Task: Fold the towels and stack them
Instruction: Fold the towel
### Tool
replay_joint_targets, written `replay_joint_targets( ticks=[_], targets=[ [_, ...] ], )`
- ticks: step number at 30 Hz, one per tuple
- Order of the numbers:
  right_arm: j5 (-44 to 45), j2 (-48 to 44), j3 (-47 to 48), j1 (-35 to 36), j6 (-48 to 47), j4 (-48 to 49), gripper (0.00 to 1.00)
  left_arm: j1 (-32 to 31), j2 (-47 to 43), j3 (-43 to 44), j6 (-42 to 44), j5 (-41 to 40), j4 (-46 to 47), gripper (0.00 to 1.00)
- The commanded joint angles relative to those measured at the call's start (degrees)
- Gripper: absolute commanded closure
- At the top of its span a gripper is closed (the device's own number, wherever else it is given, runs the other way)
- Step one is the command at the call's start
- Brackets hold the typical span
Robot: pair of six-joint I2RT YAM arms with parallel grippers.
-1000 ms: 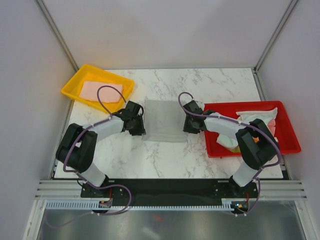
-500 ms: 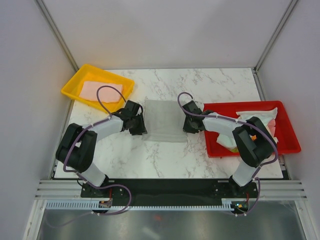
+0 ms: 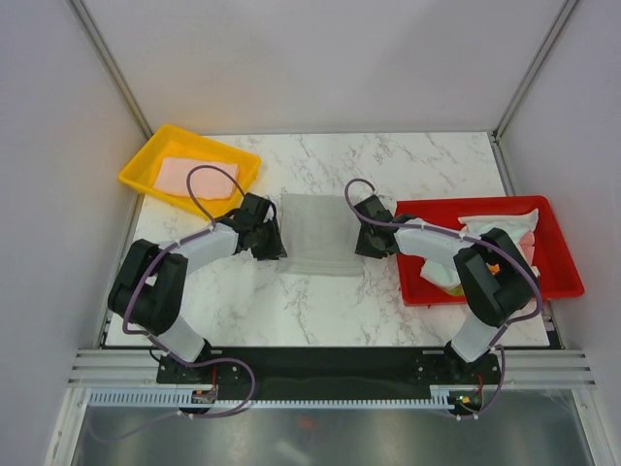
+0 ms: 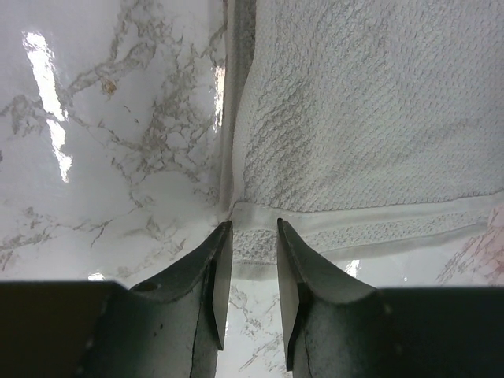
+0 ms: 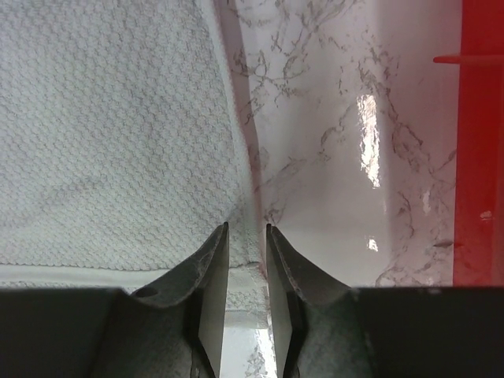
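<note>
At centre of the marble tabletop [image 3: 320, 301]: one grey towel [image 3: 321, 234], flat, waffle-textured. Left pincer [image 4: 250, 244] at its left near corner, narrow, hem lying between the fingers. Right pincer [image 5: 246, 236] at its right near corner, narrow, part open at the towel's edge. Yellow tray [image 3: 146, 160], far left: one pink towel [image 3: 197, 177]. Red tray [image 3: 558, 262], right: crumpled towels [image 3: 500, 228], white and pink.

Bare worktop [image 3: 320, 306] lies open in front of the towel [image 3: 318, 233]; yellow tray [image 3: 146, 165] and red tray [image 3: 558, 257] block the sides.
</note>
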Motion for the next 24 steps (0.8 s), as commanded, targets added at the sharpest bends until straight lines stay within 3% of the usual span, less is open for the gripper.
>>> replay_joint_targets(
  ticks=[1,11,18,20,24],
  targets=[
    [1.0,-1.5,-0.9,0.2,-0.6,-0.6,0.66,0.2,0.0,2.3,-0.5,-1.0,-0.1,0.64],
    [-1.6,-0.7,-4.0,0.2,0.7,2.3,0.69,0.2,1.5,2.4,-0.5,-1.8,-0.3,0.67],
    [-1.4,-1.5,-4.3,0.2,-0.1,3.0,0.94,0.2,2.3,2.8,-0.2,-1.9,-0.1,0.97],
    [-1.3,-1.8,-4.0,0.2,-0.3,2.7,1.0,0.2,1.9,2.9,-0.2,-1.7,-0.4,0.98],
    [-0.8,-2.6,-3.2,0.2,-0.8,1.9,1.0,0.2,0.8,3.0,-0.2,-2.7,-0.9,0.98]
  ],
)
